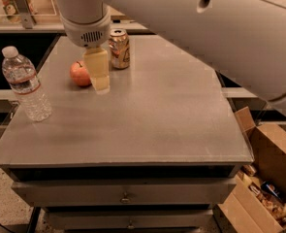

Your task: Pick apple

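The apple (78,74) is small, round and orange-red, and sits on the grey table (157,115) at its far left. My gripper (101,83), pale yellow under a white wrist, hangs just right of the apple and covers the apple's right edge in this view. I cannot tell if it touches the apple. The large white arm fills the top and right of the view.
A golden-tan drink can (119,48) stands just behind and right of the gripper. A clear water bottle (26,84) stands near the table's left edge. An open cardboard box (268,178) with items sits on the floor at right. Drawers are below the tabletop.
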